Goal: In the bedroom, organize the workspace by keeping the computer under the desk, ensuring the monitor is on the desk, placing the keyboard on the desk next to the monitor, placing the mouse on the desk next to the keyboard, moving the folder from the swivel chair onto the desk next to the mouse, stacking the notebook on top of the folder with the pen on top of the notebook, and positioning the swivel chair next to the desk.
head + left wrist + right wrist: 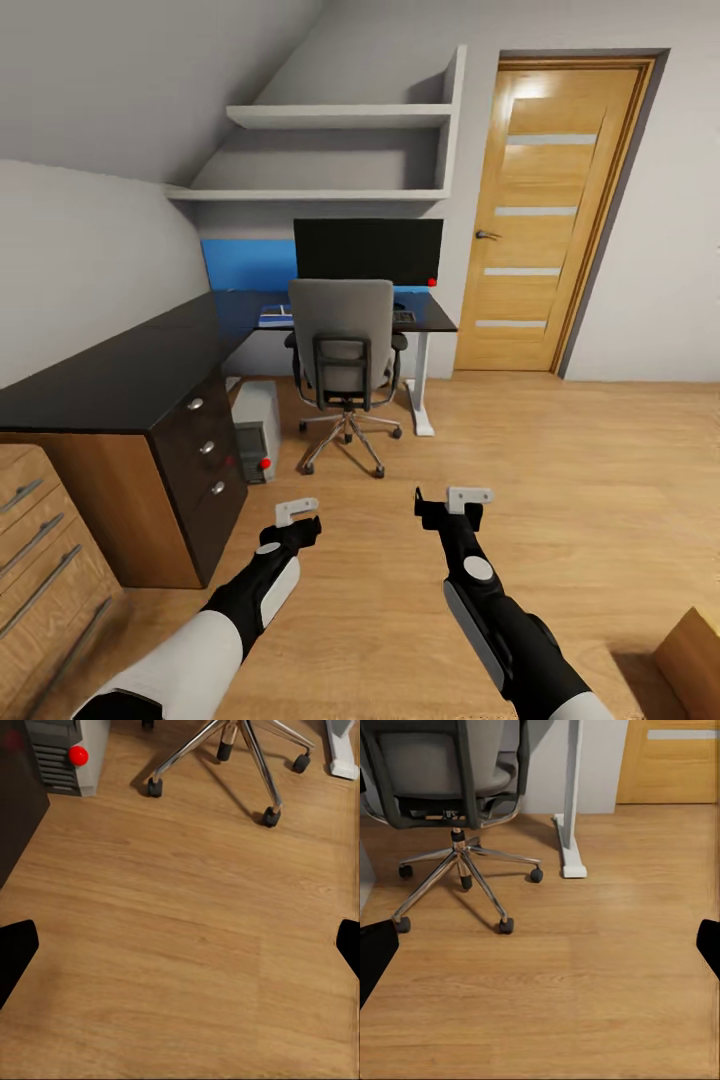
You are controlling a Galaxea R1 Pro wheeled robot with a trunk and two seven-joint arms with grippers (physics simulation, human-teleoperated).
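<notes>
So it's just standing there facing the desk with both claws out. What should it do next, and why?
Probably roll forward toward the swivel chair. Both the left claw and the right claw look open and empty over bare floor, well short of the desk. The chair back hides its seat, so the robot likely needs to get closer or come around the side to see anything lying there.

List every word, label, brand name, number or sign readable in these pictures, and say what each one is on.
No readable text in any view.
The monitor: blank black screen, just a red dot at its lower corner.
The computer: a red dot on its front, no lettering.
The door: pale stripes, no sign.
Things on the desk behind the swivel chair: too small to read.
</notes>
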